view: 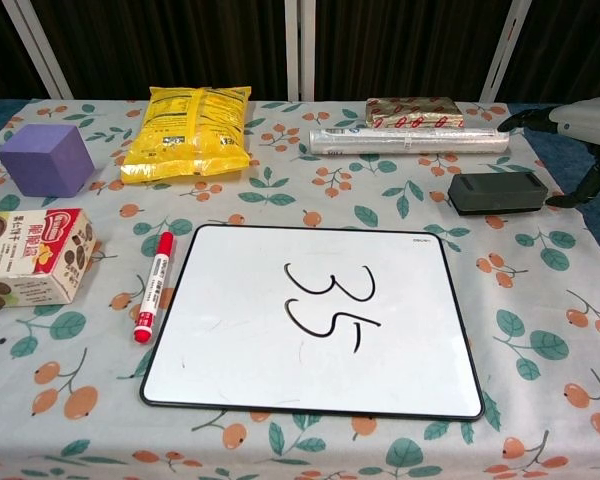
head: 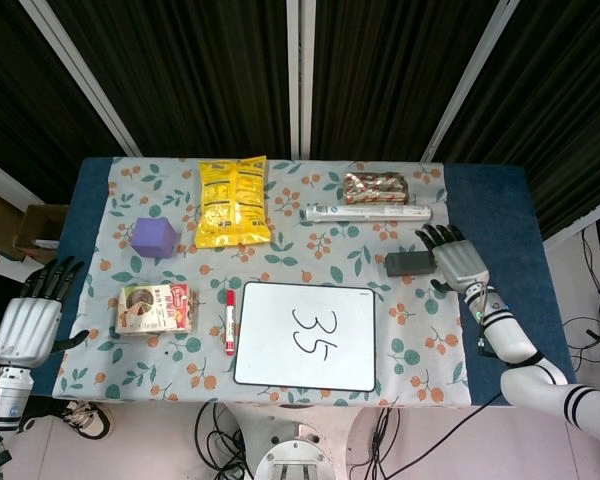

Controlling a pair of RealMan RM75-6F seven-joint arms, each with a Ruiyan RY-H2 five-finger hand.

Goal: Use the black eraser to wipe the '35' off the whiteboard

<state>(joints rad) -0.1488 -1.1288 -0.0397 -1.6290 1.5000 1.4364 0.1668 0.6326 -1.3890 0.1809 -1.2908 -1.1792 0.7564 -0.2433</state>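
Dark slatted panels are backing a table (head: 500,210) that is wearing a floral cloth. From the head view, the whiteboard (head: 306,336) is lying near the front edge with "35" (head: 315,333) still on it, a red marker (head: 229,322) just beside its left edge. The eraser (head: 410,263) is sitting beyond the board's far right corner. The right hand (head: 457,262) is hovering just beside it, fingers apart, gripping nothing. The left hand (head: 30,318) is hanging off the table's left side, fingers spread and empty.

From the chest view, the eraser (view: 497,192) is lying flat below a clear tube (view: 410,140), and the right hand (view: 580,125) is entering at the right edge.

Risk, as I judge it: closing from the side could be pushing the low eraser away instead of pinching it, or nudging the tube.
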